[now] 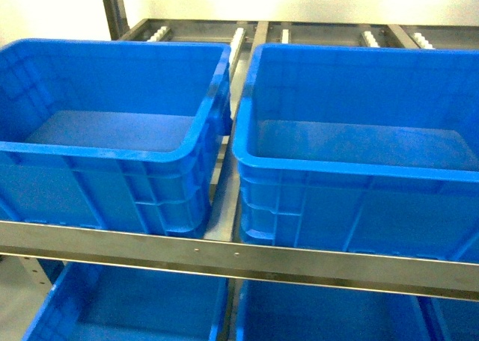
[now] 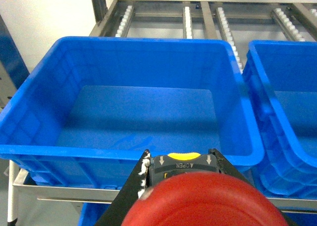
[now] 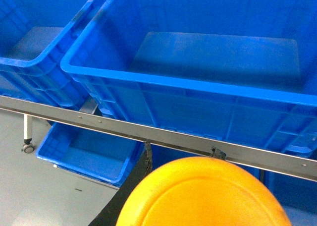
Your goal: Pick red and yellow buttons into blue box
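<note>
While neither button has been dropped yet, both look already picked: the left gripper (image 2: 181, 172) pinches the red button (image 2: 205, 203), its cap filling the near edge of that wrist view, and the right gripper, its fingers hidden, appears to carry the yellow button (image 3: 203, 194) likewise. Just ahead of the left gripper and below it lies a blue box (image 2: 143, 112), seemingly empty; ahead of the right one, beyond a steel rail (image 3: 163, 136), sits a second crate (image 3: 213, 62). Release remains.

2 crates (image 1: 112, 154) side by side on rack (image 1: 224, 255)
</note>
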Available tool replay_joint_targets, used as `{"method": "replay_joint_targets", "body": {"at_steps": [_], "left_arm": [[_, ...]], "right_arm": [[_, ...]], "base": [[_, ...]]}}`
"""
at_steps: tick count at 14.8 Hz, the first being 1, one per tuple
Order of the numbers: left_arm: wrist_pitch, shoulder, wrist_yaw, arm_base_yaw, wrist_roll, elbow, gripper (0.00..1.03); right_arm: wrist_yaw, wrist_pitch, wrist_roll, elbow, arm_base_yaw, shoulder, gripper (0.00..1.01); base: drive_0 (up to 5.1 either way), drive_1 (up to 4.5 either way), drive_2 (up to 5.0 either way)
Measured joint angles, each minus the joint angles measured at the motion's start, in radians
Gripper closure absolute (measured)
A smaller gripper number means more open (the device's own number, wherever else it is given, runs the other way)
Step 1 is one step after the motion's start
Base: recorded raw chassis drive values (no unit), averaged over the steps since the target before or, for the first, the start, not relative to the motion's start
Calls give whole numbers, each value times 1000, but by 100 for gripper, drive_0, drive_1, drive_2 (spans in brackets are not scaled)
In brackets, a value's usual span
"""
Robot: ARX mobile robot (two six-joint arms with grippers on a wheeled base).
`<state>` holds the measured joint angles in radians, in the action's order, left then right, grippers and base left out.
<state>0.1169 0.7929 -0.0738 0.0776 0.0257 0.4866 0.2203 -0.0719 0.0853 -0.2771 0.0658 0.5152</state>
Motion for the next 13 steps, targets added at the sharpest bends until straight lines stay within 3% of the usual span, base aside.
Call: {"method": "replay_joint_targets", "body": {"at_steps": [9,13], "left_arm": [[2,-1,1,1,0,0,76],[3,-6,-1,-1,0,0,76]], "right_arm": [[-3,0,0,0,0,0,74],[-5,0,0,0,0,0,74]], "base": [[492,-342,-114],[0,0,0]]}}
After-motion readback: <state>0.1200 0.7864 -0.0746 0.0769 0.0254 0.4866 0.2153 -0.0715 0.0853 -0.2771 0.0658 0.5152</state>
